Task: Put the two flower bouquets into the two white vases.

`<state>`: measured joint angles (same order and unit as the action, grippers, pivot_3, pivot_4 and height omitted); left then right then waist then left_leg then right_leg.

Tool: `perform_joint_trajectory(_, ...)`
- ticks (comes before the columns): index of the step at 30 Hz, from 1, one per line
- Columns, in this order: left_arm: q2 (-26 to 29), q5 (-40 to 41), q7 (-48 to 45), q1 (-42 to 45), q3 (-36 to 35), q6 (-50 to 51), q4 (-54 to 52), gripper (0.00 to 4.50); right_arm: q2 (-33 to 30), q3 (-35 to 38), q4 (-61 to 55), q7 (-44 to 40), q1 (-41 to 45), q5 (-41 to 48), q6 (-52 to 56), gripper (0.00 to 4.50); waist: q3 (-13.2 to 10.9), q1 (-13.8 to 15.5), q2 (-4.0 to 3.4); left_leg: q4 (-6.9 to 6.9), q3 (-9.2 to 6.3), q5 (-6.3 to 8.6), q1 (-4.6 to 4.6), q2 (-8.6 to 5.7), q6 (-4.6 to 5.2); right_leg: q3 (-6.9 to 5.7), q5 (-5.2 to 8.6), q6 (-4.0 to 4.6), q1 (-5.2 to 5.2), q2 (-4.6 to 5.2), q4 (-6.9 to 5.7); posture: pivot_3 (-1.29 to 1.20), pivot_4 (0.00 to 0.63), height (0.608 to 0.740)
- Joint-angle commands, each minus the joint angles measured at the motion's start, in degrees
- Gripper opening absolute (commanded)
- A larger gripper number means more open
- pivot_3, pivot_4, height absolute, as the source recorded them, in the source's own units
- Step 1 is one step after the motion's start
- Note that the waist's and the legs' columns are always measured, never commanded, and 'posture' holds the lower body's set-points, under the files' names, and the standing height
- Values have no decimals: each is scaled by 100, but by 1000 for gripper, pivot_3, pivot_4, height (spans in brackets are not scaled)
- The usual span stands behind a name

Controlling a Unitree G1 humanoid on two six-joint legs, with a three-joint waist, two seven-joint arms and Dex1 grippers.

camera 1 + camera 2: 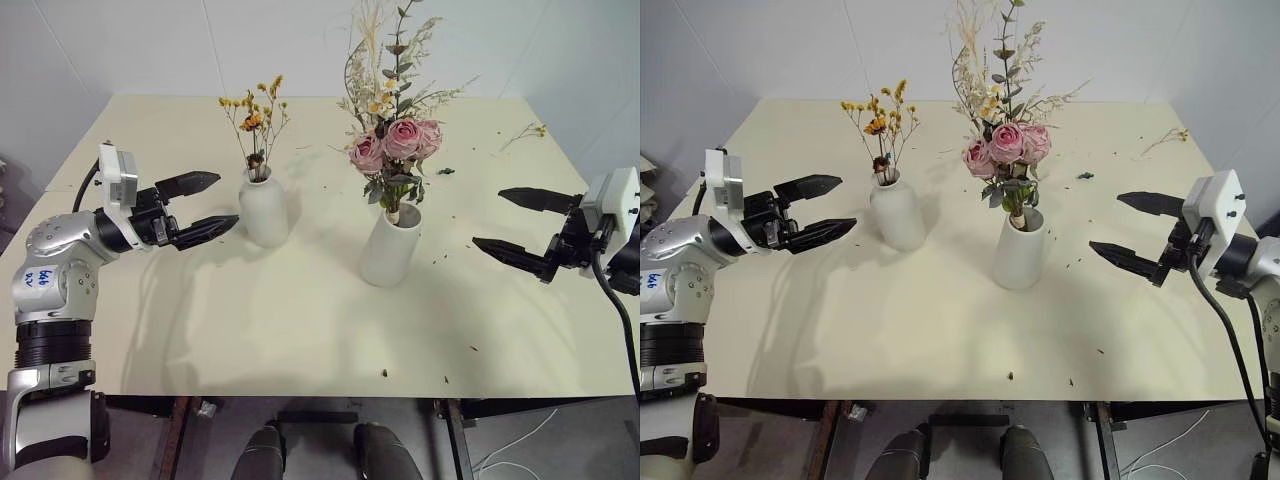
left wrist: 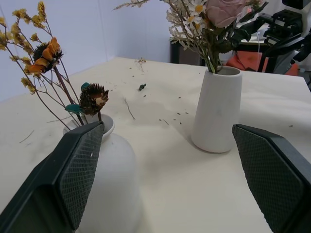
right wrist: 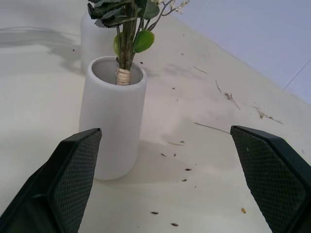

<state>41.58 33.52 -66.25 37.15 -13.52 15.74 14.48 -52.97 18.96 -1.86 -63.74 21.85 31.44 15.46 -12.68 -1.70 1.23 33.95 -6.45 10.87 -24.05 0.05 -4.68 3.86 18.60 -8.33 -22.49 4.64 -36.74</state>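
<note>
Your small yellow-flowered bouquet [image 1: 253, 125] stands in the squat white vase [image 1: 264, 208] and the pink rose bouquet [image 1: 394, 110] in the taller white vase [image 1: 391, 246], mid-tabletop [image 1: 300, 330], with your left hand [image 1: 200, 205] and right hand [image 1: 520, 225] released, empty, flanking them

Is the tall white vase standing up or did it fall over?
Standing up. The tall vase sits upright on the table, with the rose bouquet rising straight from its mouth.
</note>
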Motion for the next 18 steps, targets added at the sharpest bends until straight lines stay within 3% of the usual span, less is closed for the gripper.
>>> perform_joint_trajectory(1, -8, 14, -10, -67, -172, -174, -75, 4500, 20, 66, -39, 44, 121, 15, -84, 4482, 0, 0, 0, 0, 0, 0, 0, 0, 0, 0, 0, 0, 0, 0, 0, 0, 150, 740)
perform_joint_trajectory(18, -133, -5, -11, 121, -85, -198, 13, 4500, -45, 183, -140, 118, 16, 60, -53, 4482, 0, 3, 0, 1, 0, 0, 0, 0, 0, 0, 0, -1, 0, 0, -1, 0, 150, 740)
